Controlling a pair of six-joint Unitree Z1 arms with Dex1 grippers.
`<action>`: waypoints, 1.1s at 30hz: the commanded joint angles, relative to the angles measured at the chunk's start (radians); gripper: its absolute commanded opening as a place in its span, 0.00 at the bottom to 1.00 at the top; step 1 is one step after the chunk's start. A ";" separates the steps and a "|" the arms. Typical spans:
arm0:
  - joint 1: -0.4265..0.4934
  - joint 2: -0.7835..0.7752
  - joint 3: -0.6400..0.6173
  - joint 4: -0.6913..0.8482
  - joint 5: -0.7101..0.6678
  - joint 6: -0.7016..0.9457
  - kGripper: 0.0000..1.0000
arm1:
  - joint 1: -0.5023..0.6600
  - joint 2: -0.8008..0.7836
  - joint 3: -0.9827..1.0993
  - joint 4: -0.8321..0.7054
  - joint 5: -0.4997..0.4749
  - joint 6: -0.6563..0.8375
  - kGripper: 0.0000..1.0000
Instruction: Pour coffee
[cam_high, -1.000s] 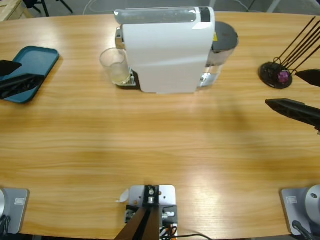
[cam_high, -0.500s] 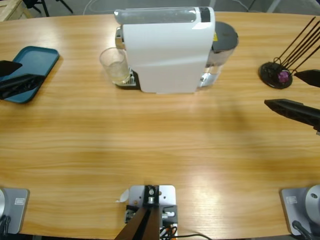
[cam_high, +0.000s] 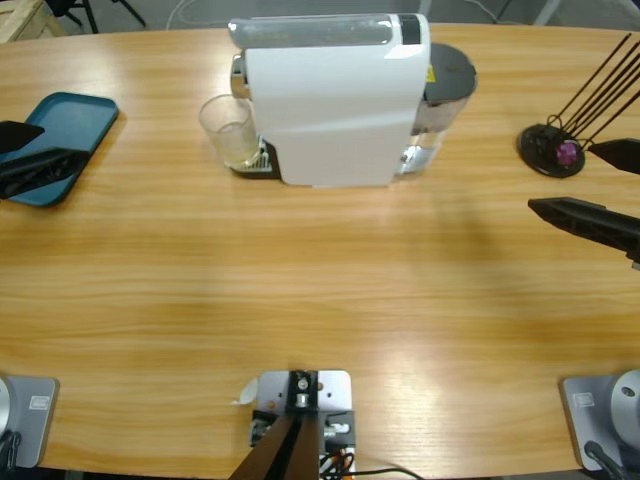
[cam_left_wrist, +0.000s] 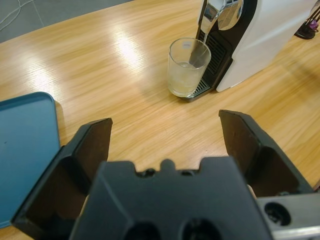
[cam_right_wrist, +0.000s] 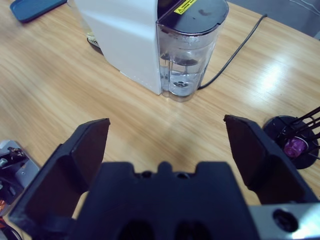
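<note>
Both grippers spread wide, holding nothing: left gripper (cam_left_wrist: 165, 135) over the blue tray (cam_high: 50, 145) edge, right gripper (cam_right_wrist: 167, 137) near capsule stand (cam_high: 550, 150). Coffee (cam_left_wrist: 186, 82) sits in glass (cam_high: 230, 130) under the white machine (cam_high: 335, 95) spout.

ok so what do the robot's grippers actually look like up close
Both look alike: the left gripper and right gripper each have two matte black, flat, angular jaws rising from a blocky black body with small round holes; a silver-grey bracket shows beside each body.
</note>
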 joint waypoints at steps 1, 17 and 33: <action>-0.002 0.024 0.035 -0.012 -0.017 0.010 0.93 | -0.018 0.024 0.041 -0.010 -0.002 -0.011 1.00; -0.001 0.026 0.035 -0.012 -0.017 0.010 0.93 | -0.019 0.028 0.041 -0.011 -0.002 -0.011 1.00; -0.002 0.028 0.035 -0.012 -0.017 0.010 0.93 | -0.019 0.039 0.041 -0.014 -0.003 -0.011 1.00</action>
